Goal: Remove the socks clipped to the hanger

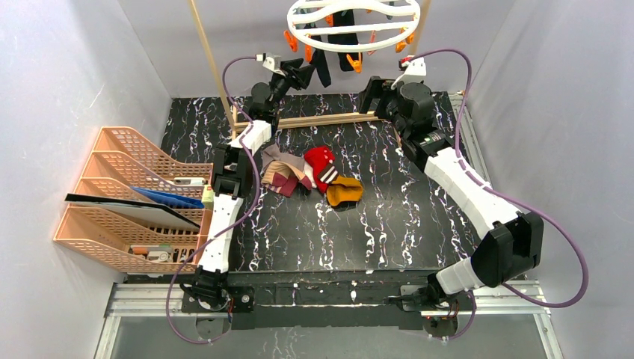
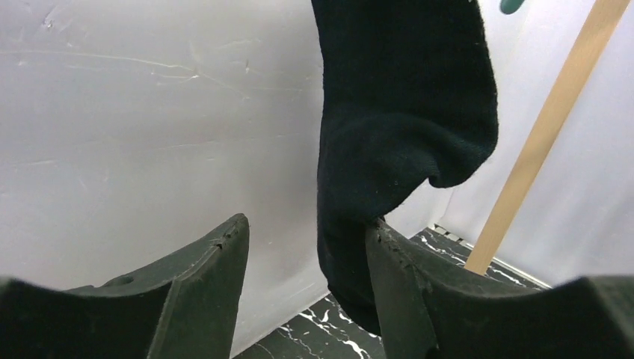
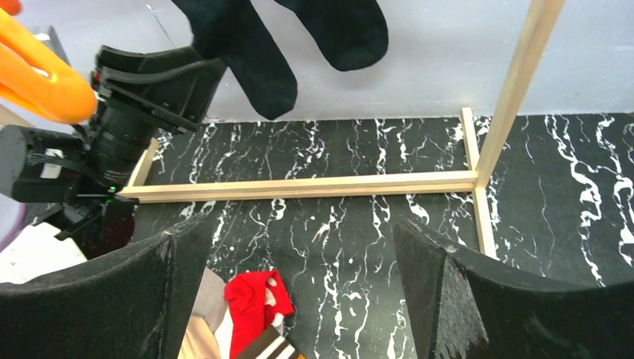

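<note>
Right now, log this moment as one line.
left hand: open, black sock against one finger | right hand: open, empty | hanger: dark socks hanging | table: loose socks piled

Ring hanger (image 1: 354,22) hangs above the far edge of the counter (image 1: 389,217), dark socks (image 1: 345,52) clipped to it. Left claw (image 1: 306,73) just beside one. Loose socks (image 1: 314,178) heaped mid-counter.

The black sock (image 2: 404,112) is matt, ribbed knit cloth. The hanger (image 1: 355,48) looks smooth glossy white plastic; the rack frame (image 3: 299,187), pale bare wood.
</note>
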### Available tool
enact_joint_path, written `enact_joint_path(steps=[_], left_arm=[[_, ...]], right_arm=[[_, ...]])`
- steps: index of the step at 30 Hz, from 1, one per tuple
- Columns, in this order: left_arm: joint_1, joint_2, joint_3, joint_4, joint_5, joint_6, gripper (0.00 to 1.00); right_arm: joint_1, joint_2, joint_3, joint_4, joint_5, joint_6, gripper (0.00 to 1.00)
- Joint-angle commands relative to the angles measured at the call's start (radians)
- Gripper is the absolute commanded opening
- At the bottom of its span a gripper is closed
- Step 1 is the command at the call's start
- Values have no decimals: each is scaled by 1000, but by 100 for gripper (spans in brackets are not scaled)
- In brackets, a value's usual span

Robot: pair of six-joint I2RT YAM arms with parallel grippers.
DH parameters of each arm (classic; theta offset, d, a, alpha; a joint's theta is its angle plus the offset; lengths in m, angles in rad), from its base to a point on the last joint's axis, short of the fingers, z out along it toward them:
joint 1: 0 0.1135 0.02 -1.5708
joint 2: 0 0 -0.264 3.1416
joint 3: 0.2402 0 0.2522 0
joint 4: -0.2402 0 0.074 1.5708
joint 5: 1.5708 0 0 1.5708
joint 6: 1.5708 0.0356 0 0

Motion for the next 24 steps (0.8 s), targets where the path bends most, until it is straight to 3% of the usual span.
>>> enact_joint_path(steps=[1,7,14,24], left_arm=[[-3,-63,28,40,46,-25,58],[-11,-28,92,40,58,-53,59],[-41,-77,4,45,151,-37,60],[-78,-29,42,45,125,-24,62]], right_arm=[[-5,-16,-9,41,41,-16,99],[-5,-11,-7,33,37,-16,99],[-6,-4,-17,41,33,-11,99],[-4,-6,-12,35,36,-12,99]])
